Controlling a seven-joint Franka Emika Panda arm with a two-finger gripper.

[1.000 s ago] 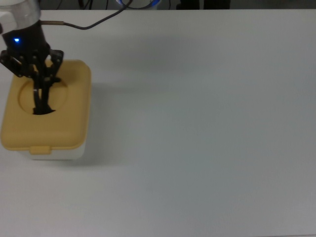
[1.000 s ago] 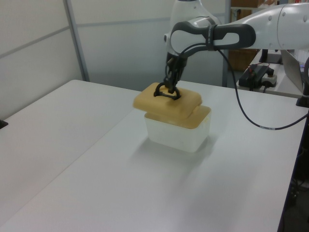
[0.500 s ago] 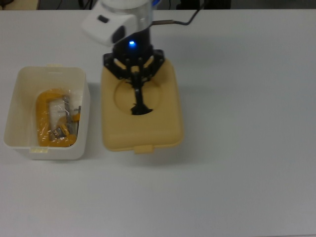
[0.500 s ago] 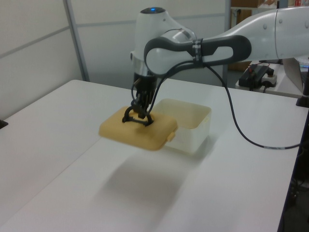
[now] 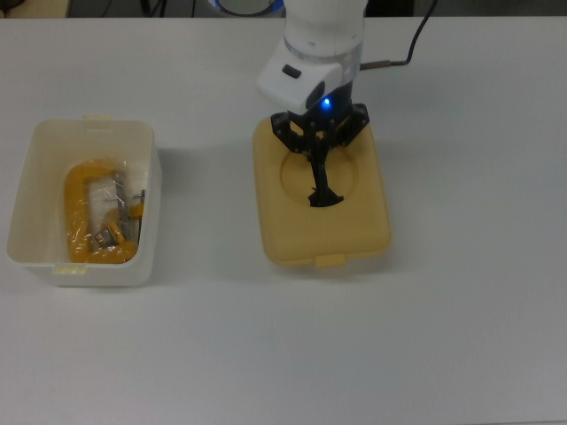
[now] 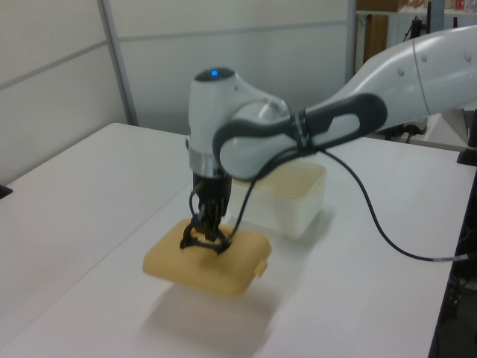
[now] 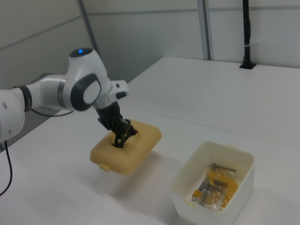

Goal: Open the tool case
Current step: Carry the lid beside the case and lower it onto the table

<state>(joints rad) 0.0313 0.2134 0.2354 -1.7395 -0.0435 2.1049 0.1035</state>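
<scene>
The tool case stands open. Its white box is at the top view's left, uncovered, with a yellow clamp and small metal tools inside. The tan-yellow lid hangs a little above the table to the top view's right of the box, apart from it. My gripper comes down from above into the lid's round recess and is shut on the black handle. The lid's latch tab faces the top view's bottom.
The white table spreads around both parts. A black cable trails from my arm over the left view's right side. Wall panels stand behind the table in the side views.
The lid has come off the box. My gripper carried it by the handle to the top view's right and lower toward the table. The box has stayed in place, with its contents now showing.
</scene>
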